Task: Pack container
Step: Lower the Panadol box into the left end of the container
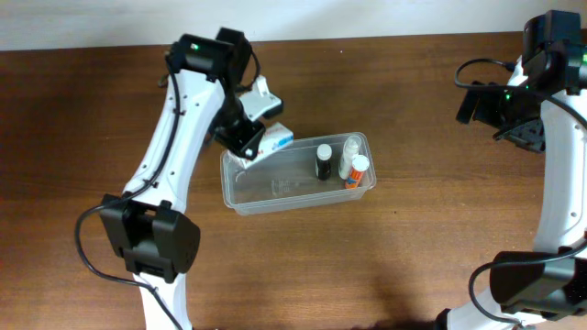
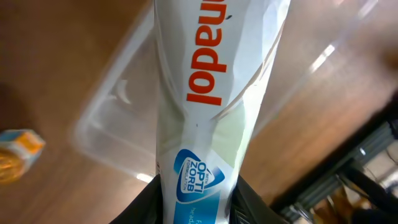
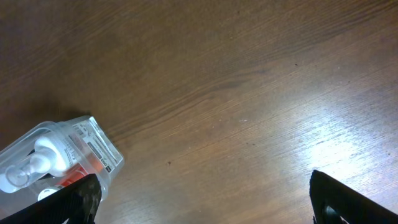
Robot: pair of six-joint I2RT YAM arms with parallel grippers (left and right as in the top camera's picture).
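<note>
A brown wooden worktop (image 1: 413, 247) is seen filling the overhead view. Two white-and-black arms are placed on it. The left arm is rooted at about 7 o'clock and is stretched up towards 11 o'clock. The right arm is kept along the 3 o'clock edge, well apart from everything else.

The container (image 1: 240, 200), a clear plastic rectangular tub with rounded corners and a rim, is laid flat just left of the centre of the worktop. Its long side is run from 9 o'clock to 3 o'clock, slightly tilted. Its 3 o'clock end (image 3: 93, 149) is also caught at the lower left of the right wrist view.

A white cardboard box (image 1: 275, 139) with orange lettering and a blue end (image 2: 211, 93) is held slanted over the container's 11 o'clock corner. Whether it is touching the rim cannot be told. It is clamped by the left gripper (image 1: 260, 145), whose dark fingers (image 2: 249, 202) are pressed narrowly against its two sides.

The right gripper (image 1: 525, 136) is kept empty above bare wood. Its fingers (image 3: 348, 199) are spread wide.

Three small bottles are grouped inside the container's 3 o'clock end. A black bottle (image 1: 324, 162) is set towards 9 o'clock. A pale, clear-capped bottle (image 1: 349, 154) is placed beside it. A white-capped orange bottle (image 1: 357, 171) is lodged at 5 o'clock of that one.
</note>
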